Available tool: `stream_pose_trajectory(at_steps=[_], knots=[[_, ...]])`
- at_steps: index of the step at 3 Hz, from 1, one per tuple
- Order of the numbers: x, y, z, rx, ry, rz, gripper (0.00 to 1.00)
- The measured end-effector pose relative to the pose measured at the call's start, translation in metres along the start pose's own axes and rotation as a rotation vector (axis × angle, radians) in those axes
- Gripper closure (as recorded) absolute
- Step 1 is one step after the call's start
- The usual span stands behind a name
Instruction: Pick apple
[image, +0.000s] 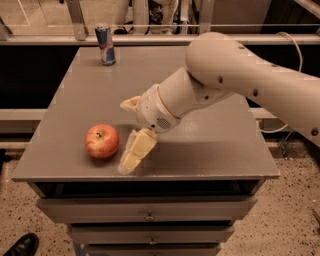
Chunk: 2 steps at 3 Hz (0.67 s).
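Red apple (102, 141) just beside spread claw (125, 136)

apple (102, 141) front left on the table (210, 150), gripper (126, 136) just right of it, can (105, 44) at the back.

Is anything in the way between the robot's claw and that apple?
Nothing visible does. The open gripper hangs just beside the apple, with only bare table between them. The drink can stands far off near the back edge.
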<state>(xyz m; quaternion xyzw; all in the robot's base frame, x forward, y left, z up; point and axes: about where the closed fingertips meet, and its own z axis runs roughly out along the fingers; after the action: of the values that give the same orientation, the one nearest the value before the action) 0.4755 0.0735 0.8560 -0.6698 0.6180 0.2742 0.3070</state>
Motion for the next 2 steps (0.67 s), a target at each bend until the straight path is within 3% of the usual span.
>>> stream_pose_trajectory(at_steps=[1,2], knots=[[-0.005,0.0,0.022,-0.022,-0.022,0.004,0.0],[-0.016,0.002,0.036,-0.056,-0.031,0.017,0.25]])
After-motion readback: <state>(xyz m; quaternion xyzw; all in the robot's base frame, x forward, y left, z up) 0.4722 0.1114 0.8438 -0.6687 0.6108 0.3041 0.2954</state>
